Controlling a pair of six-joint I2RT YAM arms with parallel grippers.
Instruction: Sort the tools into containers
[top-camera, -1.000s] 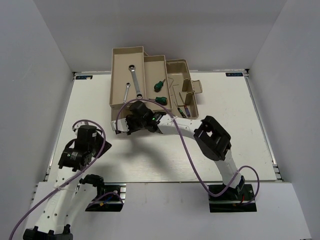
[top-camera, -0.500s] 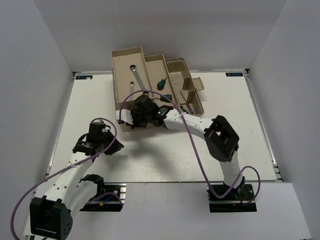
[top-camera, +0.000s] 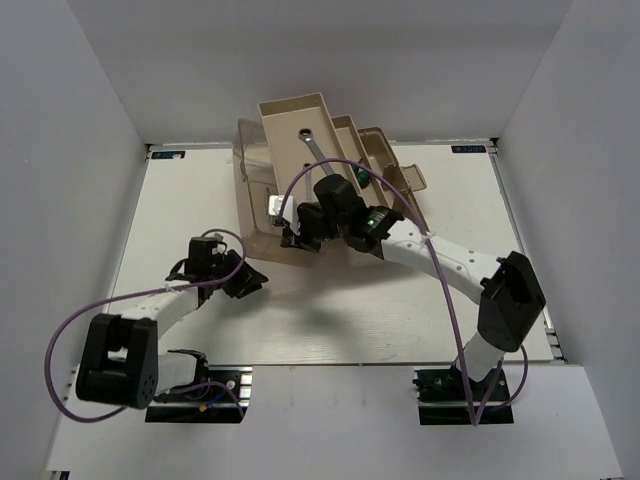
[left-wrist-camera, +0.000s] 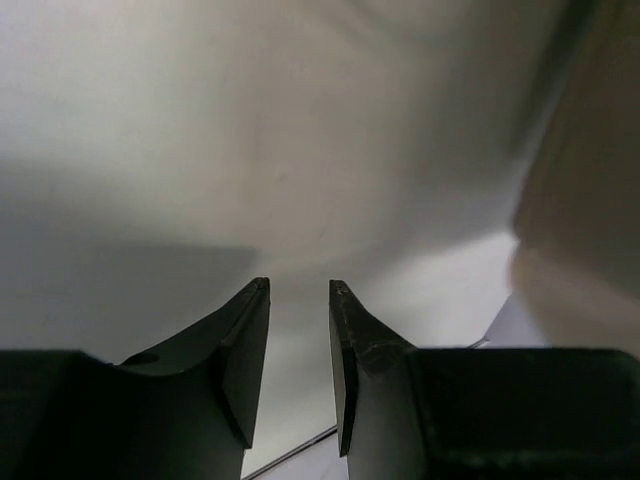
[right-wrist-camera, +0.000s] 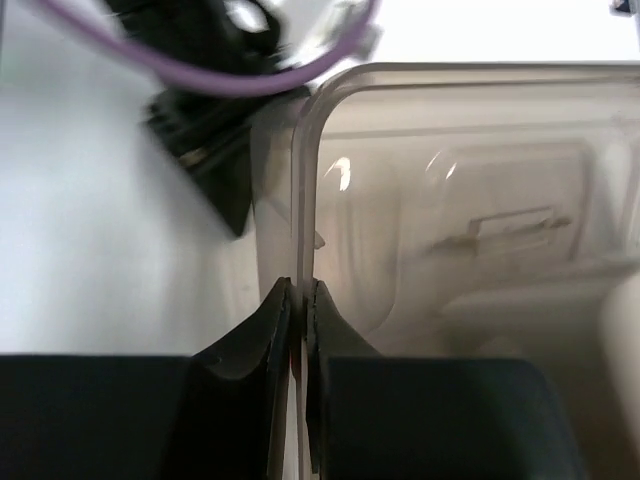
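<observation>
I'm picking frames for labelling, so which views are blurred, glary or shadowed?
Top external: sharp, evenly lit, soft arm shadows on the table. Left wrist: left gripper crisp, toolbox beyond it out of focus. Right wrist: right gripper pinching the lid, glare spots on it, purple cable blurred, upper right blown white.

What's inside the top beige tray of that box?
A silver wrench lies in the top tray. Its lower end is covered by the purple cable and the right arm.
</observation>
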